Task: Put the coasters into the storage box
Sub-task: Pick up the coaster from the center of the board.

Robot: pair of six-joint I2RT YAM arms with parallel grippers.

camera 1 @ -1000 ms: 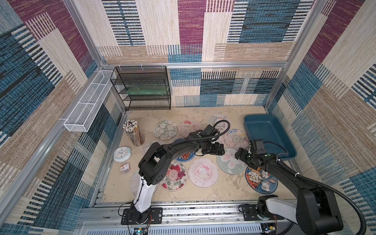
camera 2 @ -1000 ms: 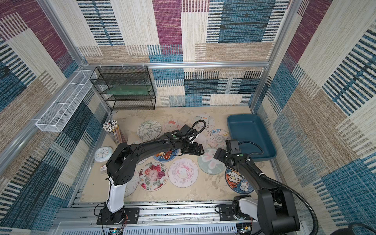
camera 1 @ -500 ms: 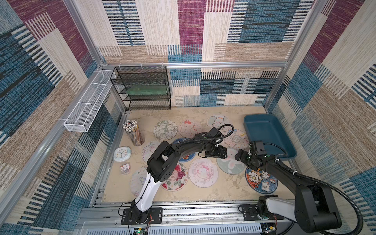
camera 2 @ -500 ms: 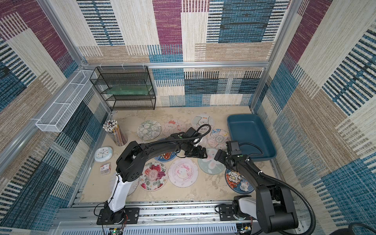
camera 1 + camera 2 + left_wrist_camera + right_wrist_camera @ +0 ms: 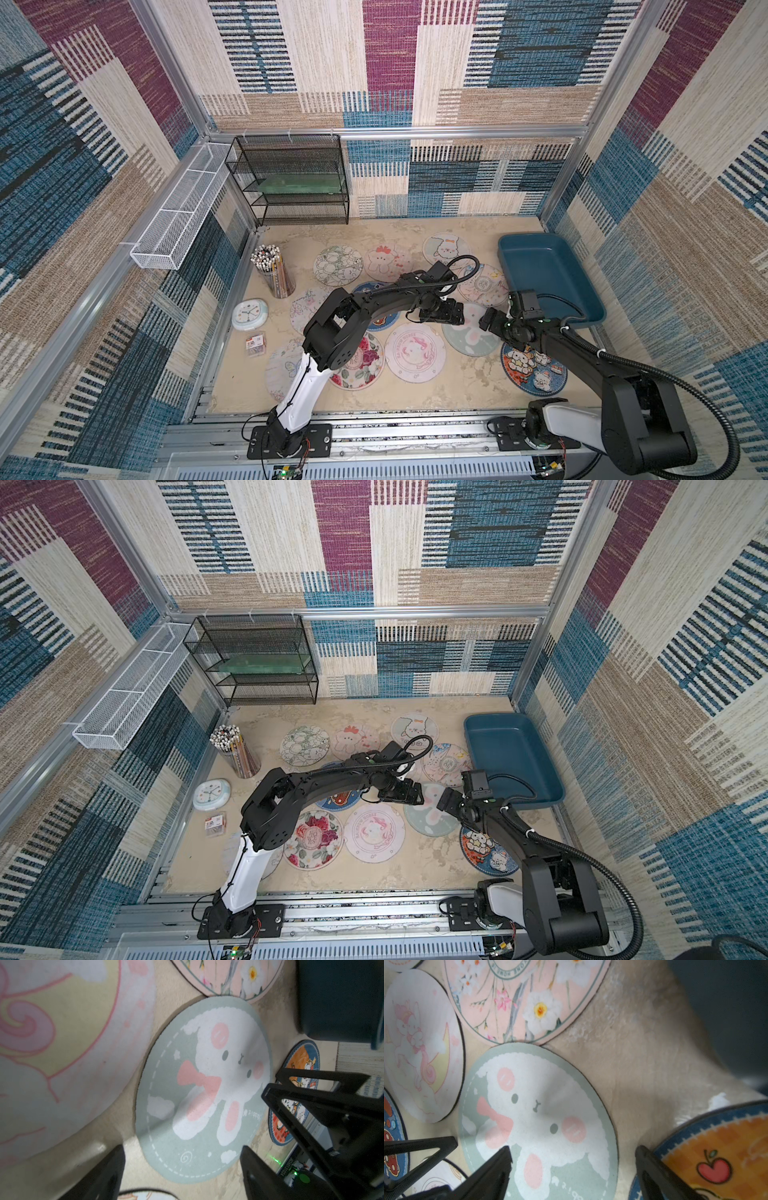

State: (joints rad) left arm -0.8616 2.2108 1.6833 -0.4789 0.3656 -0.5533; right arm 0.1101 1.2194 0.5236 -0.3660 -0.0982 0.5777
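Coasters [image 5: 337,265] all lie flat on the worktop [image 5: 457,388], spread out beside the storage box [image 5: 548,270] and outside it. Closest to both arms is the mint bunny coaster [image 5: 471,338], near the box's front corner w/ a strip of bare worktop btwn them. Pink unicorn coaster [image 5: 414,352] is just beside it on one side and the blue-rimmed coaster [image 5: 534,370] just beside it on the other. Its far edge touches the pink floral coaster [image 5: 482,284], clearest in the right wrist view.

Left tool [image 5: 460,312] and right tool [image 5: 482,322] point at each other over the far part of the mint bunny coaster, tips near but apart in both top views.

Left tool: jaws wide apart, gripping nothing. In the left wrist view the coaster's rim runs across the gap btwn the two fingers. Can't tell if the tips touch it or the worktop.

Right tool: jaws also wide apart, nothing held. In the right wrist view one finger is over the bunny print and the other is at the rim of the blue-rimmed coaster, w/ the mint coaster's edge and a bit of bare worktop btwn them. Contact can't be told there either
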